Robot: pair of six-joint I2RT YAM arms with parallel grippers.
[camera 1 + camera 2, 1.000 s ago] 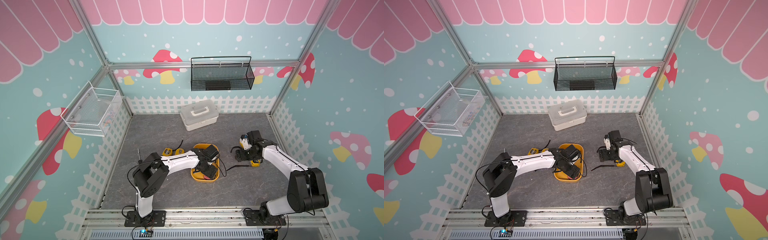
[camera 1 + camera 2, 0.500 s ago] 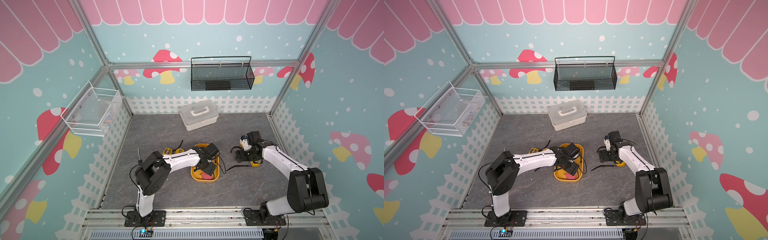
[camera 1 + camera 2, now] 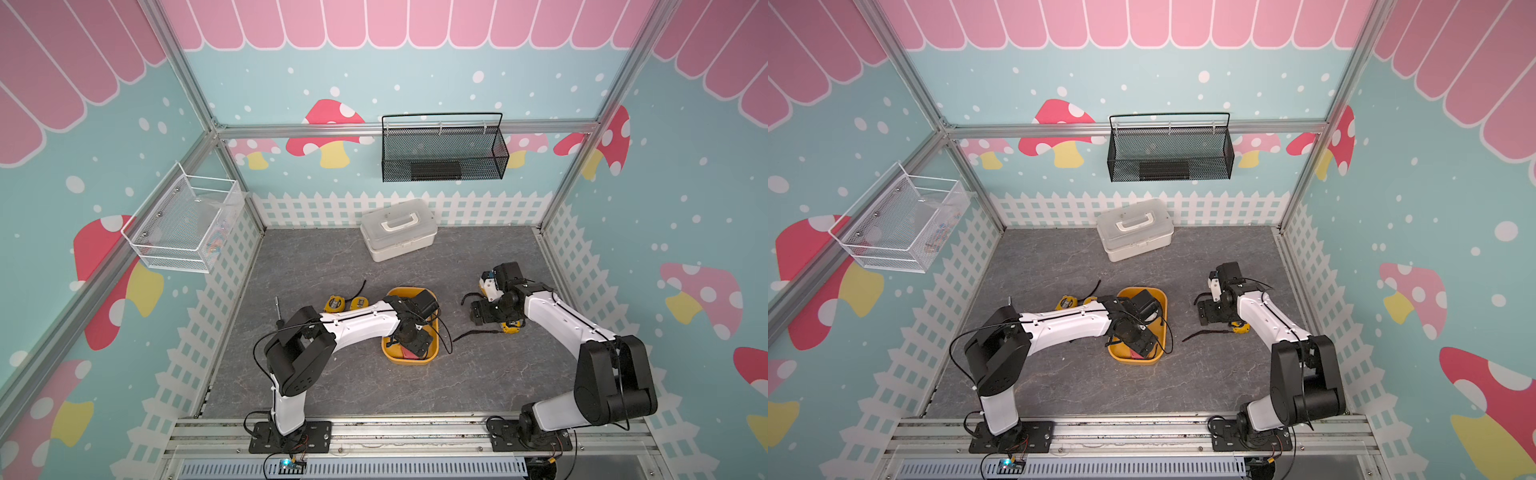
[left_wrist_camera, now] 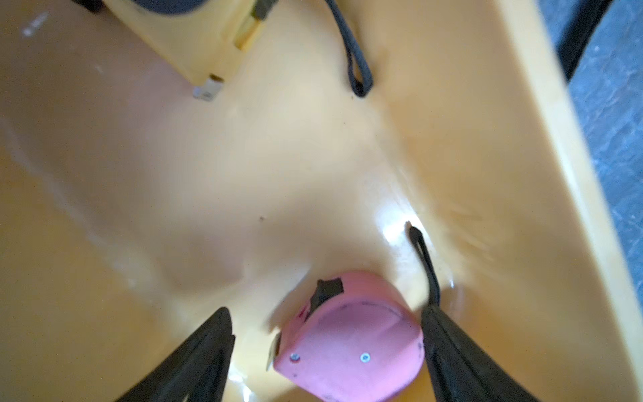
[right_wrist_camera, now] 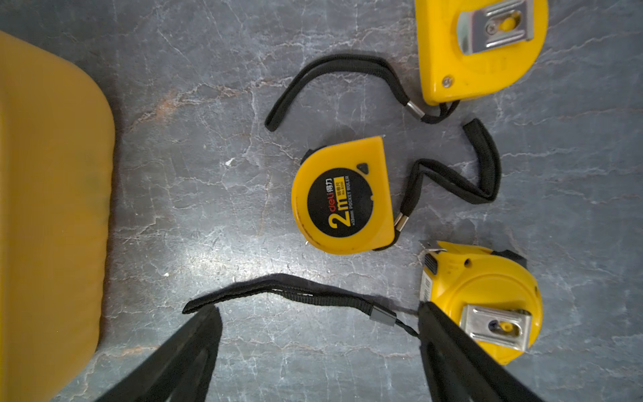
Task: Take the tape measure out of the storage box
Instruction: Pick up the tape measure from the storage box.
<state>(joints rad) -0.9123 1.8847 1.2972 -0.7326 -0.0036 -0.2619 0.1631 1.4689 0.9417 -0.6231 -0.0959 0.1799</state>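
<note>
Inside the storage box (image 4: 504, 139), left gripper (image 4: 323, 313) straddles the pink tape measure (image 4: 351, 341), spread for pinching; right gripper (image 5: 318, 309) outside hangs released.

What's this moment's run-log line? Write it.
left end effector: open, straddling pink tape measure in storage box | right end effector: open, over table | grasp: not yet

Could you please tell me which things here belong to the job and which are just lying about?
For the job: storage box; pink tape measure inside it; yellow tape measure also inside; left claw.
Lying about: white case; black basket; white wire basket; loose tape measures outside.
</note>
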